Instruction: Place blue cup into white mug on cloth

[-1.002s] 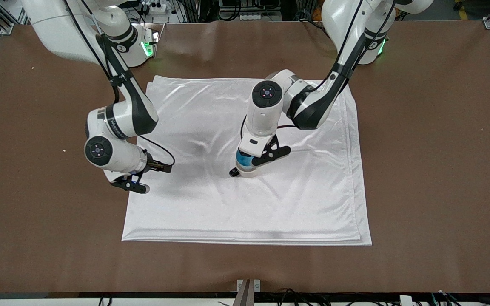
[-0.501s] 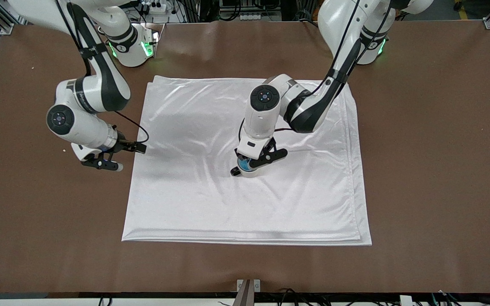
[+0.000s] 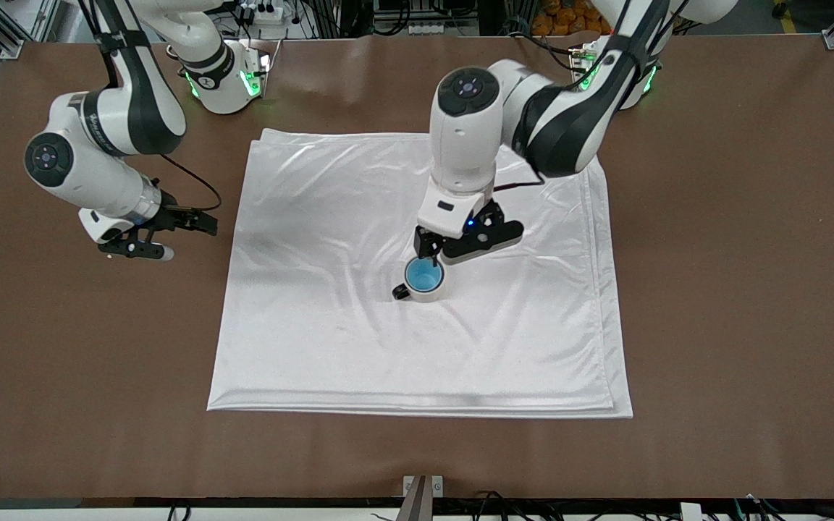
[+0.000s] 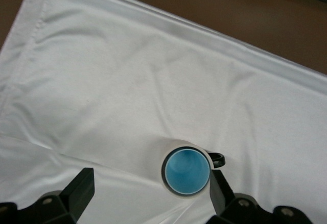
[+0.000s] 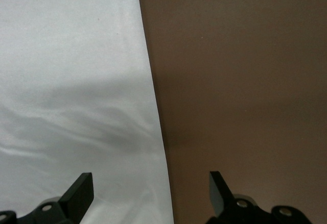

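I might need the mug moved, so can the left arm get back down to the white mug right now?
Probably yes. The left gripper hangs open over the white mug, which holds the blue cup, with nothing between them.

High front cam facing robots, wrist cams looking down close, all sharing cloth (image 3: 359,340).

Blue cup (image 3: 423,276) bright blue inside; white mug (image 3: 433,293) off-white, black handle; cloth (image 3: 359,340) shiny white; table (image 3: 735,289) plain brown.
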Controlling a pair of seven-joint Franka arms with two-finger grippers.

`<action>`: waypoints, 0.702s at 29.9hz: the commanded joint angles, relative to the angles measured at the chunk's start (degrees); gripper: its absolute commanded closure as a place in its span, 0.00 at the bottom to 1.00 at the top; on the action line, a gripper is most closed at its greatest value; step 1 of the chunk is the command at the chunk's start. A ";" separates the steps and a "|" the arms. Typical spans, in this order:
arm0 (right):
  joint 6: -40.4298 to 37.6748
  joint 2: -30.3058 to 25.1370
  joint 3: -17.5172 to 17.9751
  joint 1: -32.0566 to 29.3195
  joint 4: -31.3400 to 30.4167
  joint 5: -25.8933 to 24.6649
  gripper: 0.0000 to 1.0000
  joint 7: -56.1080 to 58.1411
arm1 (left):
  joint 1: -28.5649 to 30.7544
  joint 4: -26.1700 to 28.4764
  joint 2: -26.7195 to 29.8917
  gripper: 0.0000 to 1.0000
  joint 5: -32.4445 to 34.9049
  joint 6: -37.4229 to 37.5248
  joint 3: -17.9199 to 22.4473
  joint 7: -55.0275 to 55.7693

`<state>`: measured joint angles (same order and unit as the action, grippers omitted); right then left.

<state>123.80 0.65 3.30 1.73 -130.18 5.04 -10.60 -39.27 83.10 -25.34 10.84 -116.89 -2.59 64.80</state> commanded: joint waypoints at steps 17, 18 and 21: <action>-29.31 -4.34 0.84 -4.10 24.70 -4.16 0.00 1.29 | 15.10 1.89 17.07 0.00 -3.02 18.36 -0.22 -29.64; -29.67 -4.34 0.84 -4.10 25.58 -4.16 0.00 1.29 | 15.97 1.98 17.42 0.00 -3.10 18.88 -0.22 -31.13; -30.37 -4.43 0.92 -4.10 27.69 -4.16 0.00 1.37 | 18.26 2.07 18.48 0.00 -3.10 20.38 -0.31 -35.35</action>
<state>95.71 -4.30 3.29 -1.22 -106.76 1.99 -9.87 -24.47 83.24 -9.73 9.11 -98.30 -2.39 35.70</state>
